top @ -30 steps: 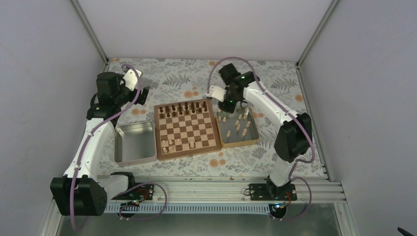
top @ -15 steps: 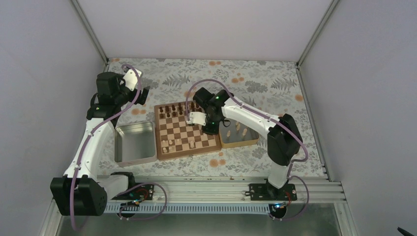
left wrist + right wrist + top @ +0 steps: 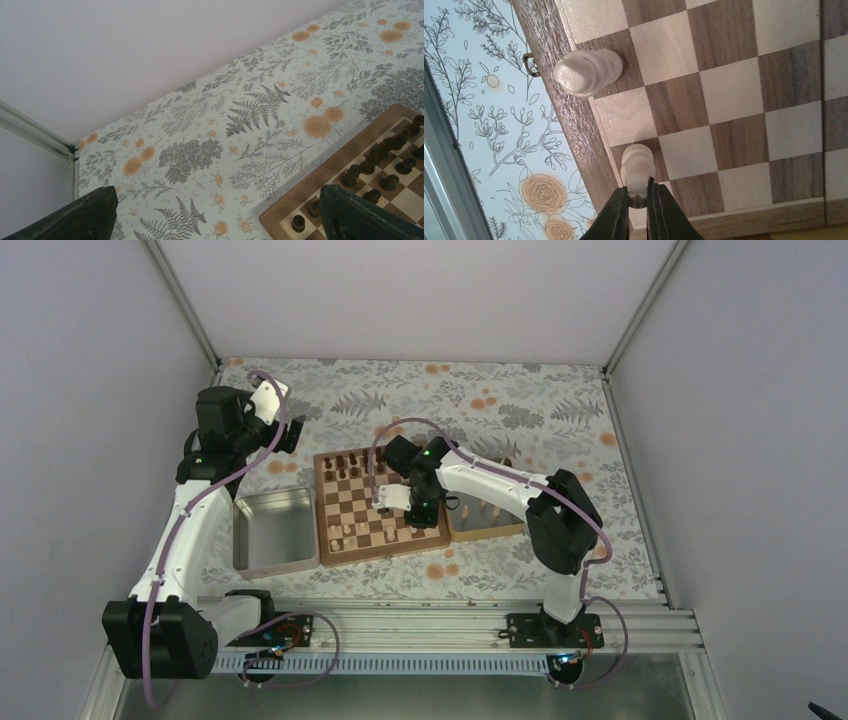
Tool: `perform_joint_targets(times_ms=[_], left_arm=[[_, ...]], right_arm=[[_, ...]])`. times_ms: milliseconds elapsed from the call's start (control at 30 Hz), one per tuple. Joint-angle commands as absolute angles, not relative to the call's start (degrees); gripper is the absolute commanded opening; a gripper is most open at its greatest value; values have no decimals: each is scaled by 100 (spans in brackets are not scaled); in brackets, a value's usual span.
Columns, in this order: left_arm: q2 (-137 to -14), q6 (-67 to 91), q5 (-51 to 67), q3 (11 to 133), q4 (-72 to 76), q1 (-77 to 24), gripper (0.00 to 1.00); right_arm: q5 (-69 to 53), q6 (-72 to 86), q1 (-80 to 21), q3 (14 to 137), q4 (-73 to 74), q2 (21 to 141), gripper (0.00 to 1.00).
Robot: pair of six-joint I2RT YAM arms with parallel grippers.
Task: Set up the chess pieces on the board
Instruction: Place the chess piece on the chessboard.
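Top external: right gripper over the board; left gripper held off its far left corner.
Left wrist: fingers spread wide, nothing between them, above the floral cloth by the dark pieces. Right wrist: fingers pinch a pale piece over an edge square; a second pale piece stands close by on a dark square.

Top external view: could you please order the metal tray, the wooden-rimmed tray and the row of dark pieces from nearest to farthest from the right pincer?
From the right pincer, shut on a pale chess piece:
1. Wooden-rimmed tray, just right of it.
2. Row of dark pieces, far edge of the board.
3. Metal tray, left of the board.
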State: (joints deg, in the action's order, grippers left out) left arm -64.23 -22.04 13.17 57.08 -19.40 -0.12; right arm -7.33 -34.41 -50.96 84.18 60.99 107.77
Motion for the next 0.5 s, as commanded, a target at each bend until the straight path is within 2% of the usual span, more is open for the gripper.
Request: perform_joint_targets(times_ms=[0, 467], left_arm=[[-6389, -2268, 1415, 5709, -1968, 18, 100], [-6394, -2259, 1415, 5706, -1969, 17, 100]], right_arm=[[-818, -3370, -5193, 8295, 6038, 10828, 4], [-649, -3340, -5208, 8216, 5990, 10816, 4]])
